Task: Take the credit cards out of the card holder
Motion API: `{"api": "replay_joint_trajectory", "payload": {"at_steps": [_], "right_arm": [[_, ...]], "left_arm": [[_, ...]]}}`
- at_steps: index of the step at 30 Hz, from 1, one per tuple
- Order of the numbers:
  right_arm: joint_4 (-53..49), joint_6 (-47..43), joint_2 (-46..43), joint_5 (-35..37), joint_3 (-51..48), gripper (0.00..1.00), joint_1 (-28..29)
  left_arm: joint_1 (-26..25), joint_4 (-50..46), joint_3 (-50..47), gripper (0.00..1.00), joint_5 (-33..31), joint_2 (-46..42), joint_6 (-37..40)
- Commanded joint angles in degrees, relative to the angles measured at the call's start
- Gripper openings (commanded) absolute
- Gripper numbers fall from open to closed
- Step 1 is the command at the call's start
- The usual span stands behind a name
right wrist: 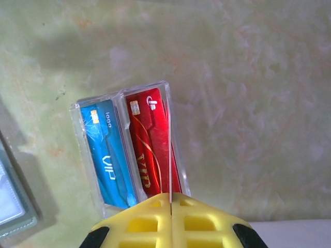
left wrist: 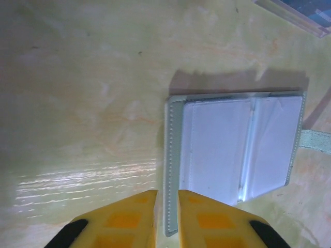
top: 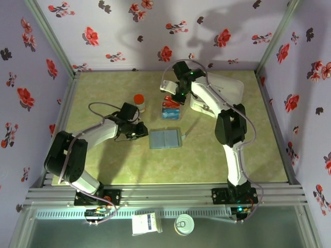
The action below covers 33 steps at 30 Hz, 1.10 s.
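In the top external view, the card holder (top: 165, 139) lies open and flat mid-table, with the clear stand (top: 171, 109) near it at twelve o'clock. The left gripper (top: 139, 130) sits at the holder's nine o'clock edge, and the right gripper (top: 176, 98) is over the stand's twelve o'clock end. In the left wrist view, the holder's pockets look pale and empty. Its stitched edge runs into the narrow gap between the yellow fingers (left wrist: 129, 217); whether they nip it cannot be told. In the right wrist view, the jaws are pressed together on an edge-on card (right wrist: 169, 150), beside the red card (right wrist: 147, 144) and the teal-blue card (right wrist: 106, 155) standing in the stand. The step looks like the last card's drop-off. The next move calls for parting the jaws.
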Motion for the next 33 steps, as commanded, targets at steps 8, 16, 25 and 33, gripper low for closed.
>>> {"api": "replay_joint_trajectory", "payload": {"at_steps": [8,16,25,33], "right_arm": [[-2.2,-1.1,1.4,1.6,3.0,0.19,-0.4],[4.3,3.9,-7.5,3.7,-7.2,0.22,-1.3],[23.0,19.7,-25.9,8.0,-33.9,0.45,-4.3],[37.6,33.2,-41.4,15.0,-57.9,0.99,-9.1]], "left_arm": [[3.1,-2.4,-2.6,0.18,-2.8,-3.6,2.8],[5.1,-5.7,-2.1,0.29,-11.4,-7.5,6.2],[6.6,-6.9,-1.6,0.89,-27.9,-11.4,10.3],[7.1,-2.2,-3.4,1.00,-44.4,-13.8,14.3]]}}
